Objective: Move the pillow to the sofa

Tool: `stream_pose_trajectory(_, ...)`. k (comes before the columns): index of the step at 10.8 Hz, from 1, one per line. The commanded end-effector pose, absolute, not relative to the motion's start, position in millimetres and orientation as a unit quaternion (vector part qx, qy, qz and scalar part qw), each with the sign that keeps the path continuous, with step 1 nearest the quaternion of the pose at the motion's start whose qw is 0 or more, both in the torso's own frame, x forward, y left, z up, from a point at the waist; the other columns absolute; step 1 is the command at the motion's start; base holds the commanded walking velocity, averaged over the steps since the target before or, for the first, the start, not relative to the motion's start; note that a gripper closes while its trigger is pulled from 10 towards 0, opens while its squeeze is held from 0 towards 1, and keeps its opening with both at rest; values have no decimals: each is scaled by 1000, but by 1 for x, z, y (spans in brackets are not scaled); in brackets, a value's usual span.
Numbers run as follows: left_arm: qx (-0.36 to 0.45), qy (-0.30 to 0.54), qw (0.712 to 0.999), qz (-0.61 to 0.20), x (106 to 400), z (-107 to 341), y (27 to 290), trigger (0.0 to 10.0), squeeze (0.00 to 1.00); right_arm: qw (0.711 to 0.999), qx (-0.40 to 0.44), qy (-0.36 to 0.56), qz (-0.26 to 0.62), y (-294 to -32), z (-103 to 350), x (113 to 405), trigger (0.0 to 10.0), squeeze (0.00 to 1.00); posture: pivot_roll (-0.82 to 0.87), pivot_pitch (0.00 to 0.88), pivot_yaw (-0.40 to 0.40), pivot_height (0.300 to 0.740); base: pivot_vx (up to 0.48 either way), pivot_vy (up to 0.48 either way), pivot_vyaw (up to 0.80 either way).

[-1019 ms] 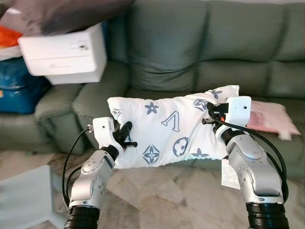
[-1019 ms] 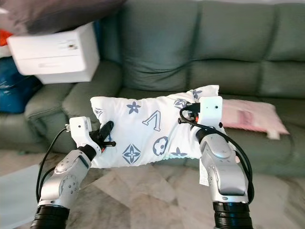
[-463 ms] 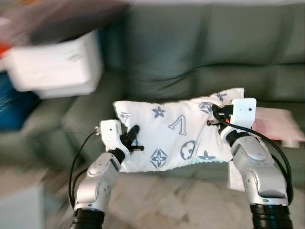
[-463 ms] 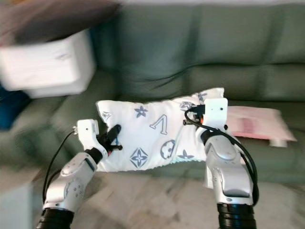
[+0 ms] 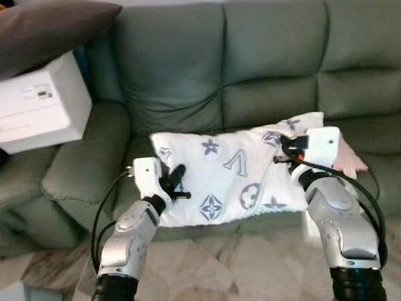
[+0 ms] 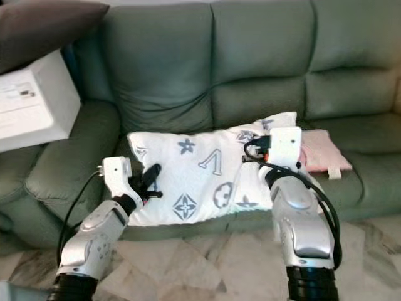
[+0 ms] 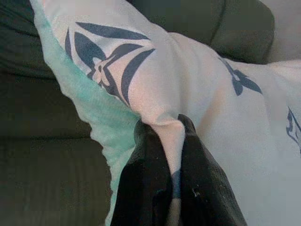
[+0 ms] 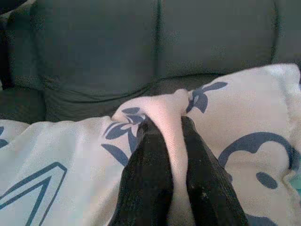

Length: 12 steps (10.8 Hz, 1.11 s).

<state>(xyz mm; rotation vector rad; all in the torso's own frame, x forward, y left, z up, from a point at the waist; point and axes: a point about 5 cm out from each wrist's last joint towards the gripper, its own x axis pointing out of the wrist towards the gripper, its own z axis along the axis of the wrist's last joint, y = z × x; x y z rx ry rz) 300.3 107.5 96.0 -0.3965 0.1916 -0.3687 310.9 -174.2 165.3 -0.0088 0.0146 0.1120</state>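
1. I hold the pillow (image 5: 232, 175) in front of the sofa (image 5: 250, 75), above its seat edge.
2. Left gripper (image 7: 167, 141) and right gripper (image 8: 167, 134): jaws clamped on pillow fabric folds.
3. Remaining: lower and release.
4. The pillow hides the seat beneath it.

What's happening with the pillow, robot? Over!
Left end effector and right end effector each pinch a fold of the pillow. Pillow held up over the sofa seat. Pink cushion lies beside it.
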Motion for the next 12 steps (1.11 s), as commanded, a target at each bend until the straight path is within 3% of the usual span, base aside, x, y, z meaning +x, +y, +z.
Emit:
stream_pose_trajectory(1, -189, 87, 963, -170, 302, 100, 117, 10000, 0, 997, -2, -10, 75, -162, 174, 312, 10000, 0, -284, 25, 28, 740, 349, 0, 0)
stream_pose_trajectory(8, -189, 89, 964, -164, 303, 99, 119, 10000, 0, 996, 4, -8, 90, -159, 173, 310, 10000, 0, -285, 28, 30, 740, 421, 0, 0)
stream_pose_trajectory(12, -177, 89, 968, -155, 304, 99, 120, 10000, 0, 995, 7, -6, 96, -158, 172, 309, 10000, 0, -285, 25, 32, 740, 241, 375, 0)
